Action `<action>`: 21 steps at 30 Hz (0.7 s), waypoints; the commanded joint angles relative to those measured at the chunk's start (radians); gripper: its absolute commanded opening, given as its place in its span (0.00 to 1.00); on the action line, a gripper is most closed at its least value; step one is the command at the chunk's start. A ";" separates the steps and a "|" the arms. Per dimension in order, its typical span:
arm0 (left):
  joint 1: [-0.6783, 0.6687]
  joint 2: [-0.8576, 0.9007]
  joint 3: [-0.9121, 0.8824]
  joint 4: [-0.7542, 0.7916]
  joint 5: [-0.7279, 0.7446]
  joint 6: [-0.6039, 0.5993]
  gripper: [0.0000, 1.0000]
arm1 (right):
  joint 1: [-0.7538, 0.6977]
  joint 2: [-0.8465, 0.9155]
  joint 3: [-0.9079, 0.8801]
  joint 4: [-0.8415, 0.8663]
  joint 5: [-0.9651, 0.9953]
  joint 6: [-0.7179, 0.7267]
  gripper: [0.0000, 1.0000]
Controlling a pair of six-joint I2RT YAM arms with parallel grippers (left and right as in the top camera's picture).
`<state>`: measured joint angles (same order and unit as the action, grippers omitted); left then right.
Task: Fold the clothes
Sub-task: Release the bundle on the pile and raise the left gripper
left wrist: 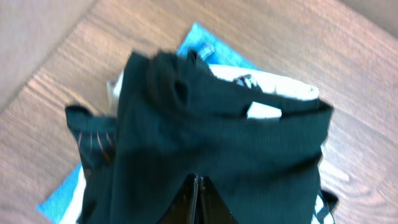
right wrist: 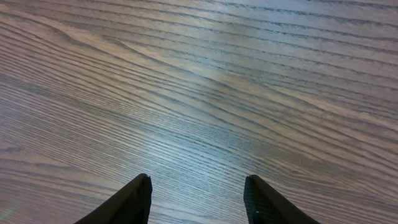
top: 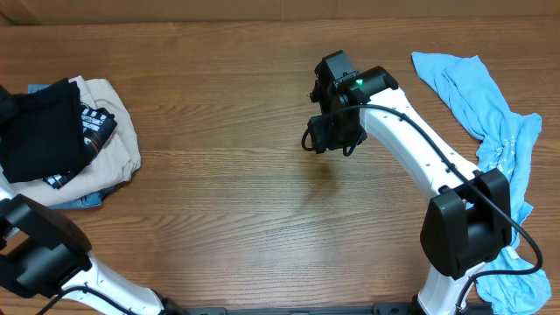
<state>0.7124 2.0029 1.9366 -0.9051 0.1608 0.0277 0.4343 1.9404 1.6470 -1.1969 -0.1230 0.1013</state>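
Note:
The clothes, a plain black garment [top: 39, 131], lie bunched on top of a pile at the table's left edge. In the left wrist view the black garment [left wrist: 211, 143] fills the middle, with a small white label [left wrist: 262, 112] showing near its right side. My left gripper [left wrist: 198, 179] hangs just over this fabric with its jaws pressed together and no cloth visibly pinched between them. My right gripper [top: 328, 140] hovers over the bare wood at mid-table. Its fingers [right wrist: 140, 193] stand apart with only wood between them.
Under the black garment lie a beige piece [top: 118, 131], a black piece with white print [top: 96, 122] and a blue one [left wrist: 199, 40]. A crumpled light blue garment [top: 490, 114] runs down the table's right side, past the right arm's base [top: 464, 227].

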 commanded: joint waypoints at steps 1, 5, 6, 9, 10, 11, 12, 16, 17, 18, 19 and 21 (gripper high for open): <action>-0.020 0.095 -0.004 0.070 -0.012 -0.013 0.04 | 0.004 -0.005 0.002 -0.002 -0.002 0.004 0.52; -0.035 0.209 -0.004 0.185 -0.014 -0.056 0.04 | 0.004 -0.005 0.002 -0.014 -0.002 0.005 0.52; -0.038 0.233 -0.004 0.235 -0.003 -0.065 0.04 | 0.004 -0.005 0.002 -0.018 -0.002 0.004 0.52; -0.053 0.254 -0.004 0.341 0.025 -0.066 0.05 | 0.004 -0.005 0.002 -0.027 -0.002 0.005 0.52; -0.058 0.254 -0.004 0.369 0.026 -0.067 0.11 | 0.004 -0.005 0.002 -0.027 -0.002 0.005 0.52; -0.065 0.254 -0.003 0.390 0.027 -0.070 0.21 | 0.004 -0.005 0.002 -0.027 -0.002 0.005 0.52; -0.073 0.253 0.000 0.419 0.043 -0.069 0.34 | 0.004 -0.005 0.002 -0.027 -0.002 0.005 0.52; -0.091 0.253 0.025 0.449 0.050 -0.069 0.83 | 0.004 -0.005 0.002 -0.030 -0.002 0.005 0.52; -0.091 0.253 0.033 0.446 0.050 -0.069 0.85 | 0.004 -0.005 0.002 -0.031 -0.002 0.005 0.52; -0.091 0.253 0.047 0.437 0.051 -0.070 0.92 | 0.004 -0.005 0.002 -0.032 -0.002 0.005 0.52; -0.090 0.253 0.060 0.426 0.050 -0.069 1.00 | 0.004 -0.005 0.002 -0.033 -0.001 0.004 0.52; -0.090 0.252 0.117 0.362 0.050 -0.063 1.00 | 0.004 -0.005 0.002 -0.033 -0.001 0.004 0.52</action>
<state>0.6159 2.2570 1.9652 -0.4995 0.1997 -0.0422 0.4347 1.9404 1.6470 -1.2308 -0.1230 0.1009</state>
